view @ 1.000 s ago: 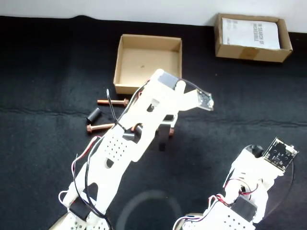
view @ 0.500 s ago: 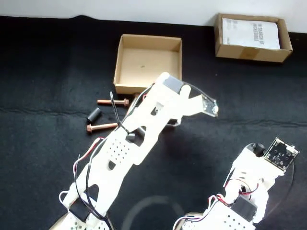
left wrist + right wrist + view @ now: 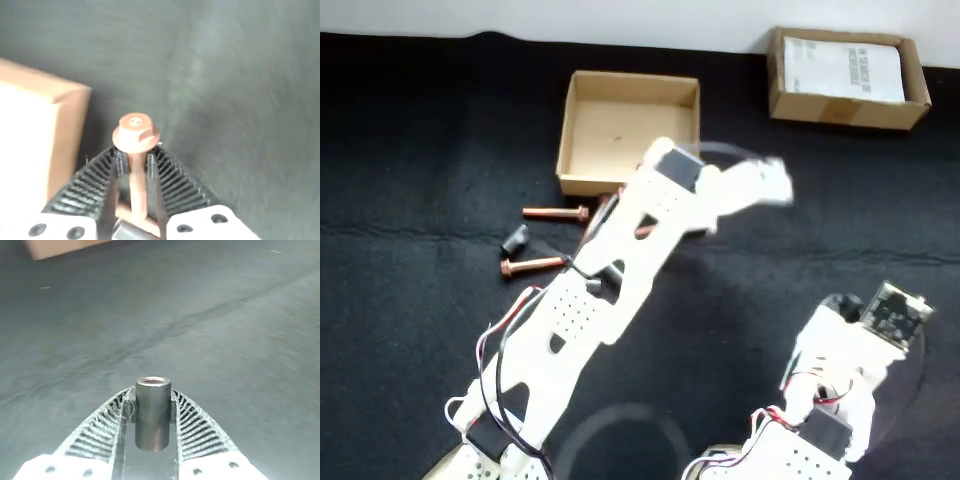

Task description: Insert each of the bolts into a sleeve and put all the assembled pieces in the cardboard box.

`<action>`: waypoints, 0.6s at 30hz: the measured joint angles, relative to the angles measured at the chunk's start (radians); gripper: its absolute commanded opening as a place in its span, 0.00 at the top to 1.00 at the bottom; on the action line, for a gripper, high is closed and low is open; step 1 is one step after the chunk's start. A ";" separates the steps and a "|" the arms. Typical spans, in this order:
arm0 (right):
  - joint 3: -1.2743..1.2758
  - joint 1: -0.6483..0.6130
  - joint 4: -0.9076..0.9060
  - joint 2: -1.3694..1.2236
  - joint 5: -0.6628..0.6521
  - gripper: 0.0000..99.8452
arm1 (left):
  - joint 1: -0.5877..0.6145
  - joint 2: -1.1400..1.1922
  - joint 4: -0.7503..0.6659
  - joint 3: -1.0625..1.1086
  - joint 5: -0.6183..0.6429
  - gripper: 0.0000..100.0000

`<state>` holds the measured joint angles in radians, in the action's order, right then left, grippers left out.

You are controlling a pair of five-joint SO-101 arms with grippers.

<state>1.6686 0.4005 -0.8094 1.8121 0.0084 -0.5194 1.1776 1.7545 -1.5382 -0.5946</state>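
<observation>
Black cloth (image 3: 410, 130) is covering the table. Two loose bolts (image 3: 555, 212) (image 3: 532, 265) and a dark sleeve (image 3: 514, 239) are lying beside the cardboard box (image 3: 578, 140). Near its corner the left gripper (image 3: 135, 152) is pinching a copper bolt (image 3: 135, 135), and the right gripper (image 3: 152, 391) is pinching a metal sleeve (image 3: 152, 415).

Blurred at the wrist, the left arm (image 3: 610, 280) hides its jaws from above; the cardboard box (image 3: 35, 130) is cut off.
</observation>
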 measured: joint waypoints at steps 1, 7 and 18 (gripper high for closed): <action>0.002 -0.034 0.000 0.000 0.000 0.99 | 0.008 0.000 0.000 -0.041 0.051 0.99; 0.003 -0.261 0.000 0.000 0.000 0.99 | 0.044 -0.037 0.008 -0.074 0.150 0.99; 0.005 -0.563 0.118 0.000 0.000 0.99 | 0.123 -0.414 0.008 -0.075 0.420 0.99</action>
<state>1.6732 -0.1626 -0.6912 1.8121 0.0084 -0.3966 0.7633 1.7622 -1.6134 -0.1741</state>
